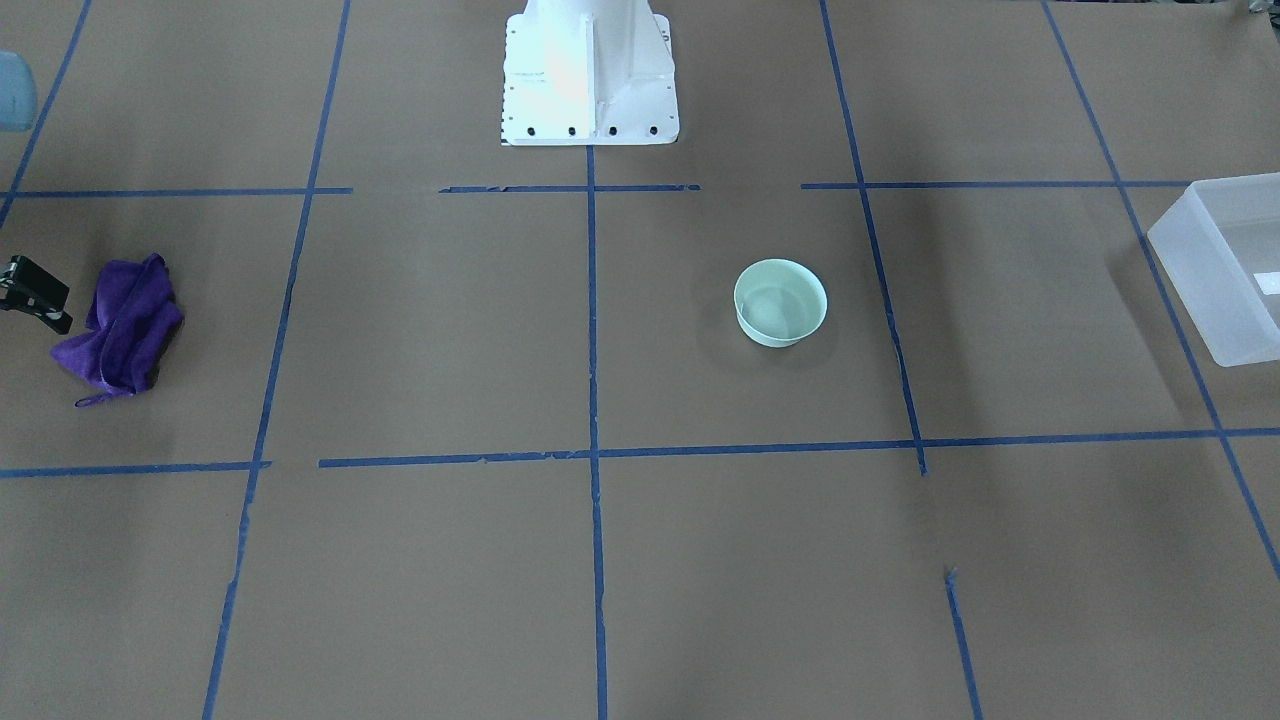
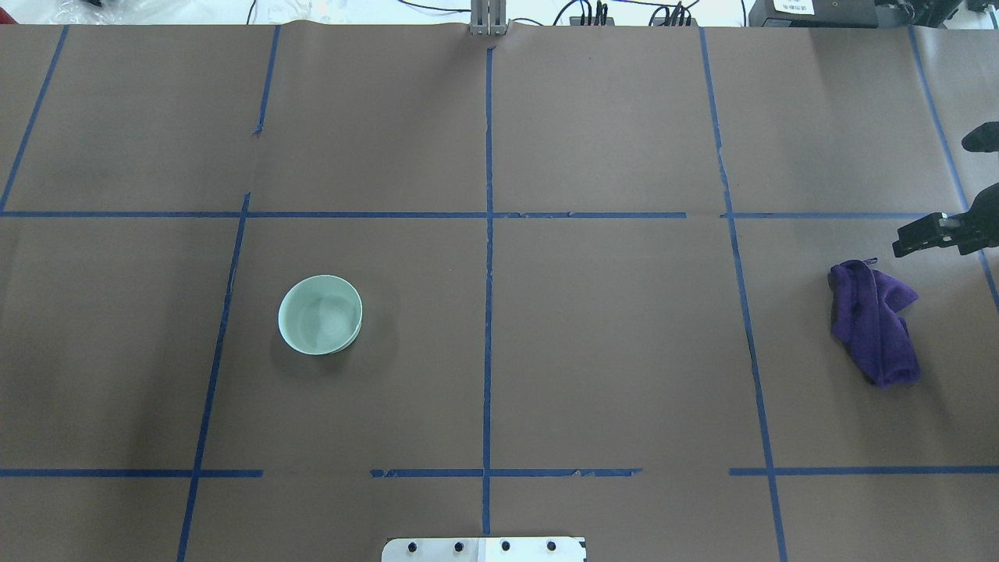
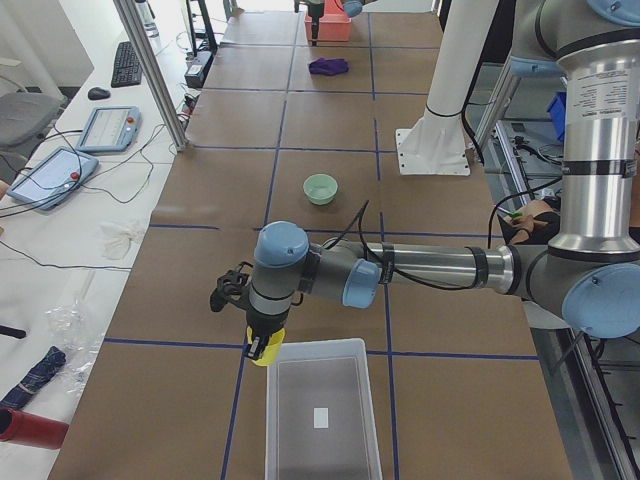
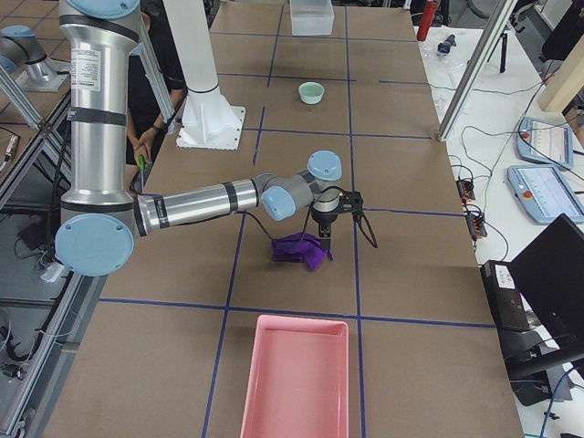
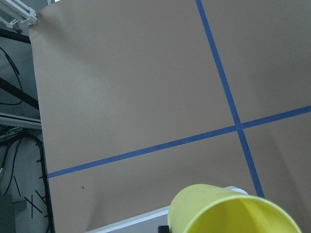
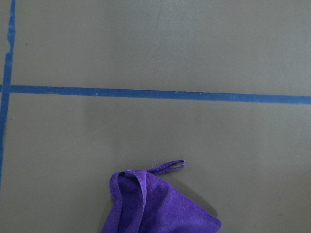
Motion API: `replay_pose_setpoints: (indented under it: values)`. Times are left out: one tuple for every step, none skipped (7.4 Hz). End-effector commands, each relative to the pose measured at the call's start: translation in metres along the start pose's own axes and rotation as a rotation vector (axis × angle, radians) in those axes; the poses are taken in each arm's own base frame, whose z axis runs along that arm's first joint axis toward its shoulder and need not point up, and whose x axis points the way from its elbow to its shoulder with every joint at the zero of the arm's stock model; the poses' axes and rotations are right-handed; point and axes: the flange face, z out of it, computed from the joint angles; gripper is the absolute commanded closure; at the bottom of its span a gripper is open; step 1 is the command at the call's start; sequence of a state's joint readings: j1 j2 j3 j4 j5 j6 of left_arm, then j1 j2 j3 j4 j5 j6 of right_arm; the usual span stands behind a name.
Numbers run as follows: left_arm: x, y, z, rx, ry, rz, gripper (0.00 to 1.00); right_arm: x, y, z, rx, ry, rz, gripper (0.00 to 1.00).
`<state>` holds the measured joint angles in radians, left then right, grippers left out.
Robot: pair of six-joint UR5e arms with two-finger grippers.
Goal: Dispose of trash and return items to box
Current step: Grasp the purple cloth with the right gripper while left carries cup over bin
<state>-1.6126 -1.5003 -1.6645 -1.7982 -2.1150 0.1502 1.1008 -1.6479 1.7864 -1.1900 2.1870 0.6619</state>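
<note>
The pale mint-green bowl [image 1: 780, 302] stands upright and alone on the brown table; it also shows in the overhead view [image 2: 320, 314] and the exterior left view [image 3: 320, 188]. My left gripper [image 3: 262, 345] holds the yellow cup [image 5: 233, 211] just above the near rim of the frosted-white box [image 3: 322, 410]. The box also shows at the front view's right edge [image 1: 1220, 270]. My right gripper [image 2: 901, 243] hangs beside a crumpled purple cloth [image 2: 874, 320], apart from it. I cannot tell how its jaws stand.
A pink tray [image 4: 294, 379] lies at the table's end on my right, beyond the purple cloth [image 6: 155, 204]. A white post [image 1: 590, 80] stands at mid-table. Blue tape lines mark the table into squares. Operators' pendants and cables lie along the far side.
</note>
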Motion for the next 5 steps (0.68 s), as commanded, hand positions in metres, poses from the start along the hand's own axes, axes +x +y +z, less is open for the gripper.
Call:
replay_pose_setpoints:
  values:
    - [-0.01, 0.024, 0.006, -0.013, -0.002, -0.003, 1.0, -0.007, 0.018, 0.05, 0.027, -0.052, 0.019, 0.0]
    - [-0.01, 0.038, 0.011, -0.008, 0.002, -0.001, 1.0, -0.014, 0.024, 0.064, 0.01, -0.041, 0.012, 0.0]
    - [-0.011, 0.044, 0.014, -0.007, 0.003, 0.0, 1.0, -0.018, 0.028, 0.07, 0.005, -0.031, 0.001, 0.0]
    - [-0.011, 0.045, 0.015, -0.009, 0.007, -0.002, 1.0, -0.015, 0.035, 0.077, -0.005, -0.014, 0.0, 0.0]
    - [-0.016, 0.052, 0.026, -0.03, 0.012, -0.015, 1.0, -0.009, 0.039, 0.079, -0.013, -0.004, 0.004, 0.0]
